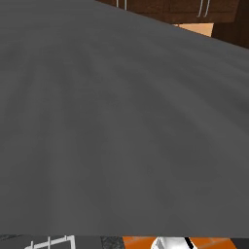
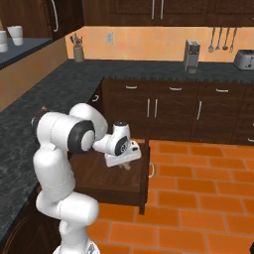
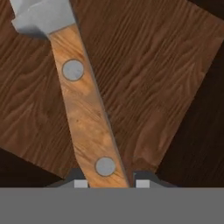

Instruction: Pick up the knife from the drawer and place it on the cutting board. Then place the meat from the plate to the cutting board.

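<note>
We see the claw (image 3: 108,183) closed on the knife (image 3: 83,113), its two tips pressed against either side of the wooden, riveted handle near its end; the knife is held over the dark wood floor of the open drawer (image 2: 111,181), where the arm (image 2: 69,134) reaches down beside the dark counter (image 2: 30,129).

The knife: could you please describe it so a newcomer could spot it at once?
Look in the open drawer below the dark counter. The knife is held above its wooden floor, between the tips of the gripper. Its tan handle carries two round silver rivets.
</note>
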You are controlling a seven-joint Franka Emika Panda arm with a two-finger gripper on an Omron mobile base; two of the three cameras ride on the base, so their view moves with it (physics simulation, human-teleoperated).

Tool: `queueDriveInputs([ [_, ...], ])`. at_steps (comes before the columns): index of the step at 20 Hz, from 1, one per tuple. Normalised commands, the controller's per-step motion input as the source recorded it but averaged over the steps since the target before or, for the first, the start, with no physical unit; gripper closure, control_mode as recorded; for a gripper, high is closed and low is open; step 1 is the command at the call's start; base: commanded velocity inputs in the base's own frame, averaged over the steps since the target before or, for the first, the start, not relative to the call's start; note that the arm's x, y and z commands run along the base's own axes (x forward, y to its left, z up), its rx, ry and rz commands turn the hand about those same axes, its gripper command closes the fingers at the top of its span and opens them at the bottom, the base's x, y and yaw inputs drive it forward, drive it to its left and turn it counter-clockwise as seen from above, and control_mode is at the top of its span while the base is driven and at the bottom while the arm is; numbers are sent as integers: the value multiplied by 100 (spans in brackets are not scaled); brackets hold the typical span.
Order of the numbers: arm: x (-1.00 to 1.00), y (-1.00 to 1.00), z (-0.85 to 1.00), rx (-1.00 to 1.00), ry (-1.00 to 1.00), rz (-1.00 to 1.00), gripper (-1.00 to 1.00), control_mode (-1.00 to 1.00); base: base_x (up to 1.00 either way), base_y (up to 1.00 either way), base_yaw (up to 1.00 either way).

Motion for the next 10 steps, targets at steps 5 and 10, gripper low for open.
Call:
queueDriveInputs([
  [5, -27, -17, 100, 0, -21, -22, 100, -100, 0, 0, 0],
  [10, -84, -32, 98, 1, -4, -21, 100, -100, 0, 0, 0],
])
